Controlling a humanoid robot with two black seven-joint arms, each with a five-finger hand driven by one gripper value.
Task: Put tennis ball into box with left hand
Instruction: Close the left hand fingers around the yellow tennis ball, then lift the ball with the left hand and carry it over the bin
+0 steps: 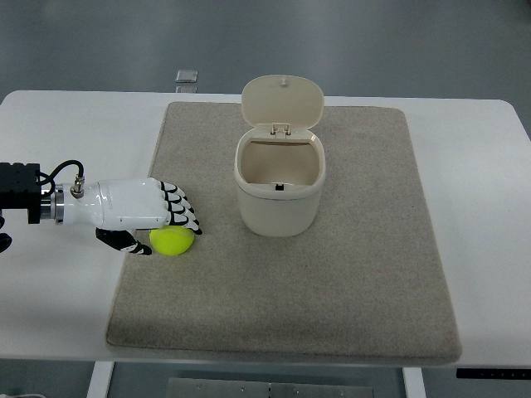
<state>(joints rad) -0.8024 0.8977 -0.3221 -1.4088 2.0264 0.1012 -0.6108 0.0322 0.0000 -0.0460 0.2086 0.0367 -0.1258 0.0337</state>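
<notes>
Fingers of the left hand (148, 217) curl over a tennis ball (172, 240) on the grey mat (332, 290), thumb beside it, gripping it near the mat's left edge. Right of it, well apart, a cream box (280, 186) stands with its lid (282, 101) tipped open, on a white table (58, 133)

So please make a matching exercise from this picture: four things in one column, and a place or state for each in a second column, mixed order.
Things:
1. tennis ball
2. box
3. left hand
4. mat

Places or states:
A. lies flat across the white table
B. reaches in from the left edge
C. lid up, standing mid-mat
D. on the mat, under the fingers

Pairs: 1-D, 2-C, 3-B, 4-A
</notes>
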